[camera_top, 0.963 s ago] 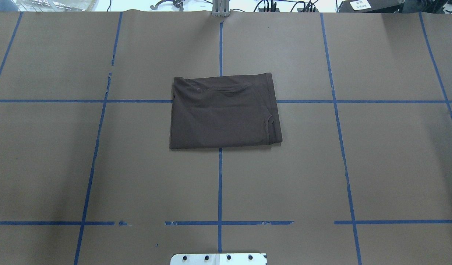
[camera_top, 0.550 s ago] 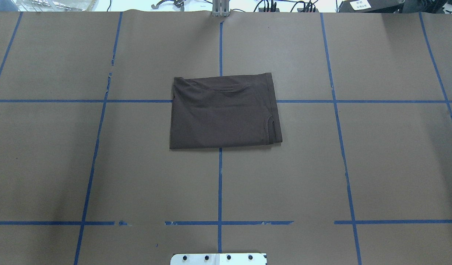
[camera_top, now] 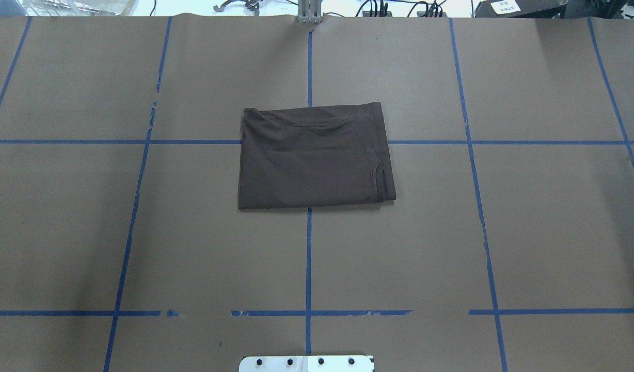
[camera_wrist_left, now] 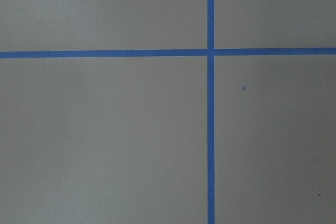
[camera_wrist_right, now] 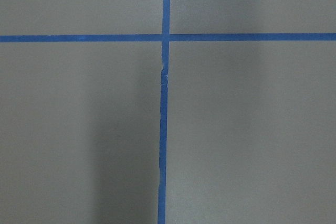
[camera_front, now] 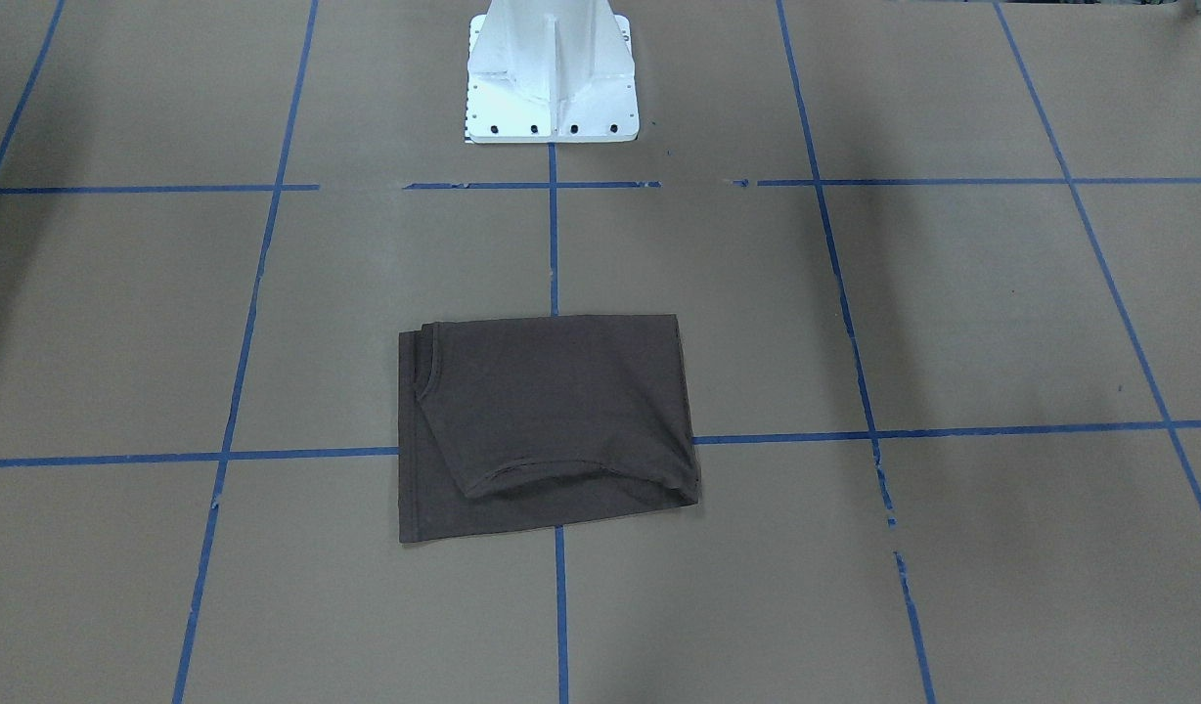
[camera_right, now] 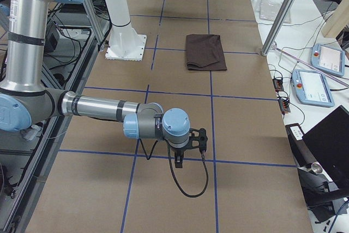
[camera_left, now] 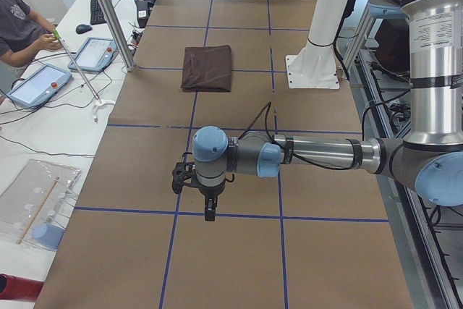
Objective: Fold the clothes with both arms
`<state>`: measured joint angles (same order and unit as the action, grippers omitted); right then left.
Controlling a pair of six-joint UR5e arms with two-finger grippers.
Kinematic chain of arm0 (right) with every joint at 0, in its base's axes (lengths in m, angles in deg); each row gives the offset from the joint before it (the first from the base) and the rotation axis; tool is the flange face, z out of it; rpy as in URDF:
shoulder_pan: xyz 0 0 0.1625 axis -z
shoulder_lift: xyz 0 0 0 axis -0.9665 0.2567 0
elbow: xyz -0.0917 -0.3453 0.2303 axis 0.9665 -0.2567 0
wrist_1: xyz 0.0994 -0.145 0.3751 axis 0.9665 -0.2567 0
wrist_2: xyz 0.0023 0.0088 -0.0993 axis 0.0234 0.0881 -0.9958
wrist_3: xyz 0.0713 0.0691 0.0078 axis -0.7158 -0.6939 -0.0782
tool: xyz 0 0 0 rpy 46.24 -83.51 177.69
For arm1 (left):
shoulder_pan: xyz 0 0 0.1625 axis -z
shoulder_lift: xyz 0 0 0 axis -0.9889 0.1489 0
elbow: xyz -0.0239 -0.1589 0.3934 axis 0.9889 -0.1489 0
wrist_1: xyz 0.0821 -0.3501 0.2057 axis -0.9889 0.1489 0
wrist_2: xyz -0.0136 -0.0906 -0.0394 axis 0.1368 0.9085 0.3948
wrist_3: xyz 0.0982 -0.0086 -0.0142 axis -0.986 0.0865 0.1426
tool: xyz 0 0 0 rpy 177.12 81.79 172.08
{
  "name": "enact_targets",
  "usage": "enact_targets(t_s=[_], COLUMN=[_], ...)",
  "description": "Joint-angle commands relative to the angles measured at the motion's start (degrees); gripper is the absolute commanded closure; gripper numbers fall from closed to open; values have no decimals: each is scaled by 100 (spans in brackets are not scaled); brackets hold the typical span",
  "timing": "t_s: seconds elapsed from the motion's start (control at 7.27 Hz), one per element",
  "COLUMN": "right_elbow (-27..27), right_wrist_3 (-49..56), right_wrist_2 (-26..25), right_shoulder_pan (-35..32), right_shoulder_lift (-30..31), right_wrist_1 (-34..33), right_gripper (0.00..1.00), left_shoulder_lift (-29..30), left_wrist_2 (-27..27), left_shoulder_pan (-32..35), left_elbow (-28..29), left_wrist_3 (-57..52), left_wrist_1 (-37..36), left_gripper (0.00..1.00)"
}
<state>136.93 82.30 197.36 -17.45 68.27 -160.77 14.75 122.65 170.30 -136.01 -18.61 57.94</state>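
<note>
Looking down on a bench covered in brown paper and gridded with blue tape.

At the left end, finding the left tool hanging well above a tape crossing, well apart from the cloth. Finding its grip open.

In the middle, finding the dark brown T-shirt lying folded into a compact rectangle. Lying flat on the bench in front of the white pedestal, straddling a tape crossing, with nothing touching it.

At the right end, finding the right tool hanging over bare paper too, its grip impossible to tell.

Judging the fold as looking finished. Risking trouble with any further reach:
- snagging the loose sleeve hem on the shirt's right side and dragging the top layers askew;
- pinching a single layer and peeling the stack open;
- catching the paper and rucking it.
</note>
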Motion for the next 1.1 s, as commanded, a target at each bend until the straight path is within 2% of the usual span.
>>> enact_targets(t_s=[0.0,0.41,0.96], right_elbow=[-4,-13,-22], right_wrist_3=[-3,-3,-3], right_wrist_2=[-1,-1,-1], right_shoulder_pan=[2,2,2], right_shoulder_lift=[0,0,-9], right_wrist_1=[0,0,0], right_gripper=[0,0,0], left_shoulder_lift=[-17,-26,0], left_wrist_2=[0,0,0], left_shoulder_pan=[0,0,0], left_elbow=[-15,11,64], left_wrist_3=[-43,-621,-606], left_wrist_1=[2,-16,-25], left_gripper=[0,0,0])
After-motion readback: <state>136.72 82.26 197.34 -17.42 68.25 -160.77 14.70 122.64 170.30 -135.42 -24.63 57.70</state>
